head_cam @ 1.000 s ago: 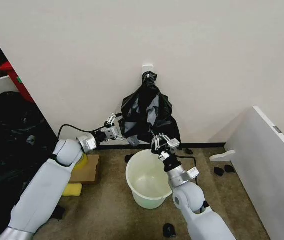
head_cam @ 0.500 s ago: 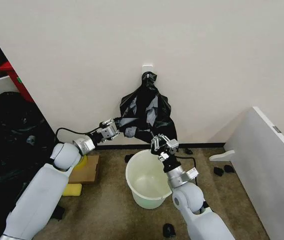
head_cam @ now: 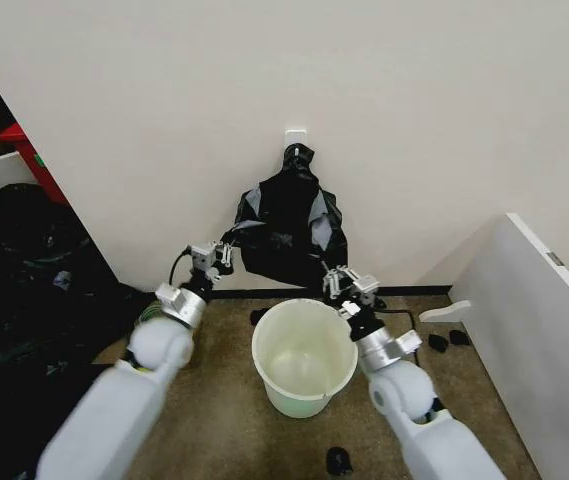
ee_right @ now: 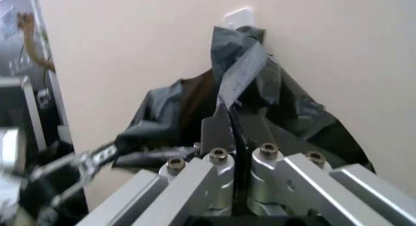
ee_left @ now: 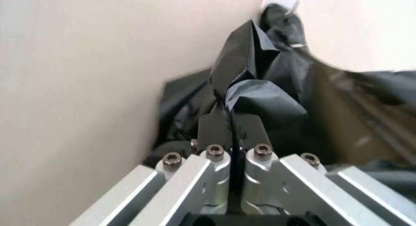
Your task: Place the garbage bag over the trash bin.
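**Both grippers pinch the bag above the bin**

The crumpled black plastic garbage bag [head_cam: 289, 220] hangs from a white wall hook [head_cam: 295, 133], its mouth hard to make out. The left gripper [head_cam: 216, 254] and right gripper [head_cam: 348, 284] each clench a fold of it. Below, apart from the bag, the round off-white plastic trash bin [head_cam: 304, 400] stands on the carpet, nothing inside, floor open in front.

We got even, soft indoor light on the wall [head_cam: 414, 120], no glare. Left arm [head_cam: 124, 390] was motion-blurred at lower left of the head view. Both wrist views ran soft; garbage bag [ee_left: 260, 97] folds smeared, right wrist view's left edge dim.
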{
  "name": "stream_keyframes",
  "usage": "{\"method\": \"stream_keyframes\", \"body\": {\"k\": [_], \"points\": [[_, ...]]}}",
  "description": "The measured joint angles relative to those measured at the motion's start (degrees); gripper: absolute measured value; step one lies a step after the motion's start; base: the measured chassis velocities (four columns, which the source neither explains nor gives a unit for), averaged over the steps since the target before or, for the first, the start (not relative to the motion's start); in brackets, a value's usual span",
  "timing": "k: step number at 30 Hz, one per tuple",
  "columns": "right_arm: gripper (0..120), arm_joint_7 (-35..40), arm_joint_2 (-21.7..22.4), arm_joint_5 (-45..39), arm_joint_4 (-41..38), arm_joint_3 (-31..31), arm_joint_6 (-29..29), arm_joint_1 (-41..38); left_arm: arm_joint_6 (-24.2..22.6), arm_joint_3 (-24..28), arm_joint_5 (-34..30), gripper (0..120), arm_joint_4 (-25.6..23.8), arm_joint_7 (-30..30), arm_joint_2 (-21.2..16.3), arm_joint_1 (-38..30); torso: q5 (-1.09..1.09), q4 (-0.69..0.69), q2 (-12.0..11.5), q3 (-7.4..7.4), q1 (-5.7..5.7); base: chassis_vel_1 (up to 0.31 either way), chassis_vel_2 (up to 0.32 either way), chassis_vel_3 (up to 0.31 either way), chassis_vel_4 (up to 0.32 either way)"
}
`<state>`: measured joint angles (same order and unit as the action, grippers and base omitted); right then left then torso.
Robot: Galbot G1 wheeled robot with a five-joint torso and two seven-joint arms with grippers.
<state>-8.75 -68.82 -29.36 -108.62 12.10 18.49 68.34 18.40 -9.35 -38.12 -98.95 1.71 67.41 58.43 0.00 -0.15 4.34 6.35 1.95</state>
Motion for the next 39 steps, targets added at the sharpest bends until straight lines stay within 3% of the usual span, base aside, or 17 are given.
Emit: {"method": "stream_keyframes", "body": {"k": [7,16,24,30,39], "points": [[0,8.26,5.52,-7.84,-10.61,1.59,-5.16,8.35,1.72,0.16,-1.68,0,-7.98,-1.54,3.26,6.87,-0.01,-0.01,0.0,-0.01,0.0,0.0,0.0,0.0,0.0],[0,16.94,10.41,-5.24,-22.34,4.79,-8.76,20.58,0.47,-3.2,5.64,0,-15.93,-6.45,1.13,16.75,-0.05,0.01,0.02,-0.01,-0.01,0.0,0.0,0.0,0.0],[0,16.5,11.35,0.26,-24.69,6.49,-6.32,27.49,1.48,-6.23,8.72,0,-20.82,-5.96,0.14,22.2,-0.03,0.01,0.02,-0.01,-0.01,0.0,0.0,0.0,0.0],[0,16.14,10.85,4.53,-27.79,7.17,-5.03,30.13,1.96,-8.0,5.59,0,-25.06,-3.48,-0.55,22.77,-0.04,0.01,0.02,0.0,0.0,0.0,0.0,0.0,0.0],[0,14.72,8.95,7.17,-27.57,7.35,-3.89,29.27,1.03,-6.61,3.05,0,-23.61,-0.87,0.92,21.77,-0.04,0.01,0.01,0.0,0.0,0.0,0.0,0.0,0.0]]}}
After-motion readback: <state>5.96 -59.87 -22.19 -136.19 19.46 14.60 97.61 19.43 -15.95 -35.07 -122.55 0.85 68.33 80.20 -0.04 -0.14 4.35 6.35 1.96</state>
